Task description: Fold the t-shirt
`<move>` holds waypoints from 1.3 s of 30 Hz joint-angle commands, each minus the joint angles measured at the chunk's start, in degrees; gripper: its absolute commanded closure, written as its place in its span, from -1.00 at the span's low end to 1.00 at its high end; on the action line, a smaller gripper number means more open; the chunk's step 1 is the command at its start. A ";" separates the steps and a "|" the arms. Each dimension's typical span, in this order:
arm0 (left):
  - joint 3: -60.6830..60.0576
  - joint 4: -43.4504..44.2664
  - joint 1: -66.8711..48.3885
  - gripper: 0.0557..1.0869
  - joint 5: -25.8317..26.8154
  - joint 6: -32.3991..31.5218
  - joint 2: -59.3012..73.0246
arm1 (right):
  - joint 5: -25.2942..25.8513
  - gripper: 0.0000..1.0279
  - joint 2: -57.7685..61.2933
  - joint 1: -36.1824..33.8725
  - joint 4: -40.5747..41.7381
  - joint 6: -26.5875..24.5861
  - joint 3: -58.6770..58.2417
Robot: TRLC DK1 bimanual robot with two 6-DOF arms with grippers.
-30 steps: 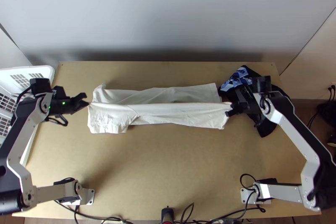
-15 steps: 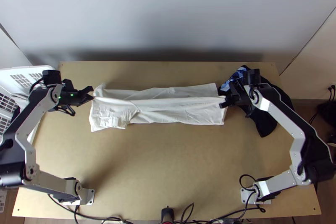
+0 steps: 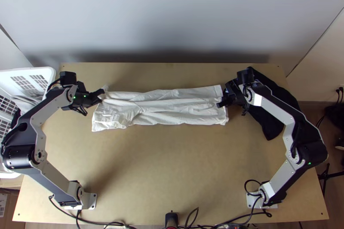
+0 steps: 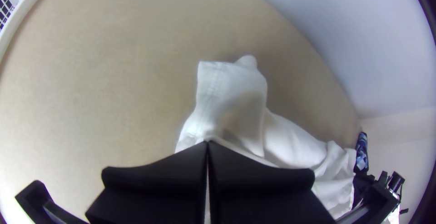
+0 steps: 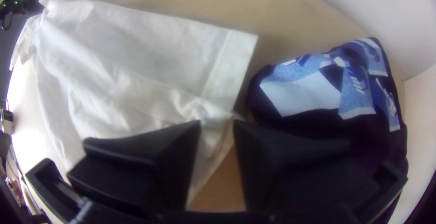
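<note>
One t-shirt (image 3: 172, 105) (white), between left jaws

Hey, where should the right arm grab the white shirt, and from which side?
Probably at the straight hemmed end of the white shirt, from above on the right: the open right end effector is close over that end, and small raised wrinkles beside the hem should give it cloth to pinch, while the far corner looks flatter and likely harder to catch.

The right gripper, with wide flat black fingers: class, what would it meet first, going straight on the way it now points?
The open right gripper would probably meet the nearer end of the white cloth t-shirt, though the depth between is unclear.
</note>
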 commanded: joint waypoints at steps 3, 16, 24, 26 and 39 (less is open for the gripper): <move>-1.25 0.75 -2.19 0.93 -0.29 -1.24 -1.38 | 2.56 -0.89 -3.67 0.42 -1.05 0.11 0.76; -5.73 5.41 -2.72 -0.91 1.91 -0.63 -9.65 | 6.78 -0.89 -17.30 7.28 -15.55 3.71 14.91; -5.82 2.33 2.73 -0.91 1.64 -0.36 -14.57 | -9.48 -0.89 1.77 19.93 -31.72 11.89 36.80; -6.79 1.63 4.31 -0.91 0.32 0.43 -15.01 | -14.31 -0.89 6.87 22.48 -34.18 12.41 41.19; -17.16 5.41 8.97 -0.91 -7.76 3.68 -16.15 | -15.11 -0.89 22.69 33.64 -32.86 0.46 48.84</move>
